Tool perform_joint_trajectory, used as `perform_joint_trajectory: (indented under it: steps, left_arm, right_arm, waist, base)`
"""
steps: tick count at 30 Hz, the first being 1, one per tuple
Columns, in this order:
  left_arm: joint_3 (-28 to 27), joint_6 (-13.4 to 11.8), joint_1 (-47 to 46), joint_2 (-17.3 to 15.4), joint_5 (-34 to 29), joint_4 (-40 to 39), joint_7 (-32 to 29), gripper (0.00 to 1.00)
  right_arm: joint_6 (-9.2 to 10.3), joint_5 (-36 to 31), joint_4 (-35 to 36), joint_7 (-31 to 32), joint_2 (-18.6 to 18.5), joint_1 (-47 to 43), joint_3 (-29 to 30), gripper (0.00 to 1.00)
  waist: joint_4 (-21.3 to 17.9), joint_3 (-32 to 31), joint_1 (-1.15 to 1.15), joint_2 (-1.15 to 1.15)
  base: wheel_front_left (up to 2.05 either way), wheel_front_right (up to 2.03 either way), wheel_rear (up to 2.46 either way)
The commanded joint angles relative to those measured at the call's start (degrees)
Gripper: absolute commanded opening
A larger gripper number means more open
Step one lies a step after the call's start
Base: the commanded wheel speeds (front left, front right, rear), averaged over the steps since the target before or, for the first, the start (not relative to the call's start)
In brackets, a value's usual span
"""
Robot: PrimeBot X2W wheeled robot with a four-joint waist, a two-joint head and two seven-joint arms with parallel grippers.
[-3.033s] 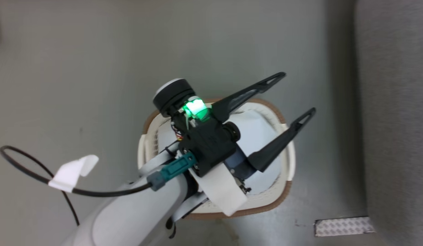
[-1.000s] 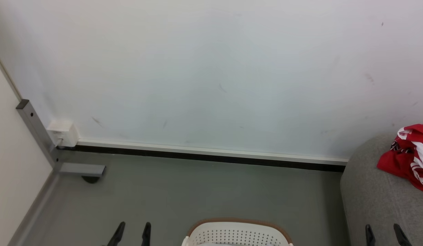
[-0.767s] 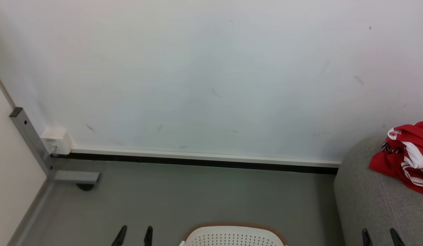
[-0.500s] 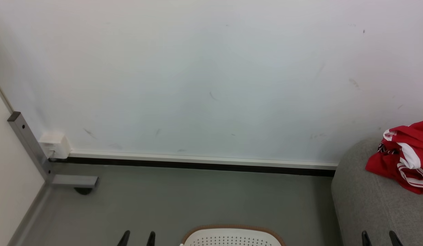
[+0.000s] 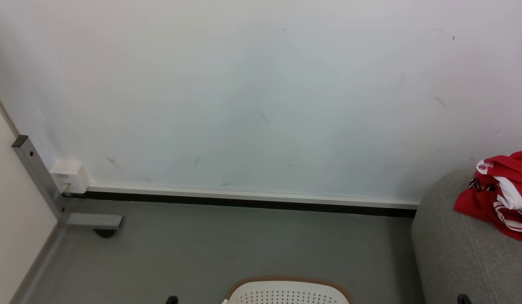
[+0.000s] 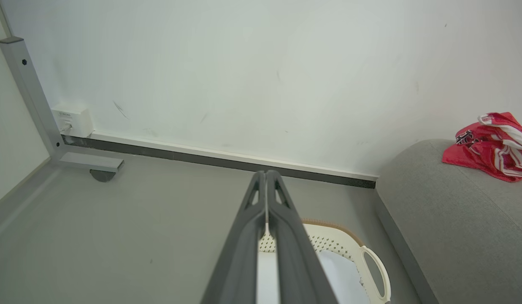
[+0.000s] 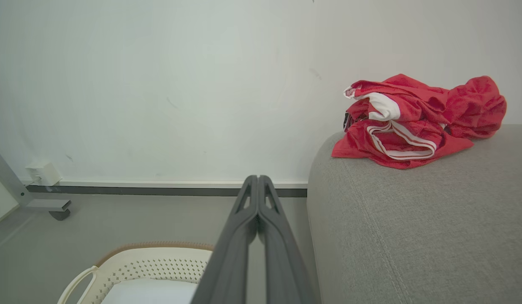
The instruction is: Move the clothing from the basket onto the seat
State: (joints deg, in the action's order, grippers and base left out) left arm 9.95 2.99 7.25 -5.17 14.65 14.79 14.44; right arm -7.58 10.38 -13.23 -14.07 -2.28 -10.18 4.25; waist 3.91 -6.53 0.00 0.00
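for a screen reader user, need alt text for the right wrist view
A crumpled pile of red shiny jerseys with white stripe trim lies on a large grey woven-fabric seat. The right claw, shut, rises from the bottom edge, with a cream perforated plastic basket on the floor lower left.

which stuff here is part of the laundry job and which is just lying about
Part of the job:
- red jerseys, heaped on the grey seat
- cream laundry basket

Just there:
- white wall box
- grey metal frame
- black baseboard
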Motion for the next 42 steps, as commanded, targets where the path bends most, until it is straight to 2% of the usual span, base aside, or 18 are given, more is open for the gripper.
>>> perform_joint_trajectory:
  steps: [1,22,42]
  left_arm:
    - [-0.93,0.26,-1.39,-0.06,2.74,-0.67,-0.74,0.00]
    - [-5.08,1.44,-4.71,0.57,23.21,-0.96,-6.14,0.00]
    - [-8.33,2.33,-7.30,1.05,38.58,-0.97,-10.33,0.00]
  right_arm:
    - [0.00,2.90,0.47,0.75,-0.40,1.52,0.55,0.00]
    - [0.03,24.57,0.63,5.88,-0.51,5.38,0.75,0.00]
    - [0.05,40.72,0.26,10.04,-0.62,8.68,1.19,0.00]
  waist:
    - [-0.08,0.10,0.00,0.00]
    - [-0.74,1.25,0.00,0.00]
    - [-1.37,2.34,0.00,0.00]
  base:
    - [0.00,0.00,0.00]
    - [0.00,0.00,0.00]
    - [0.00,0.00,0.00]
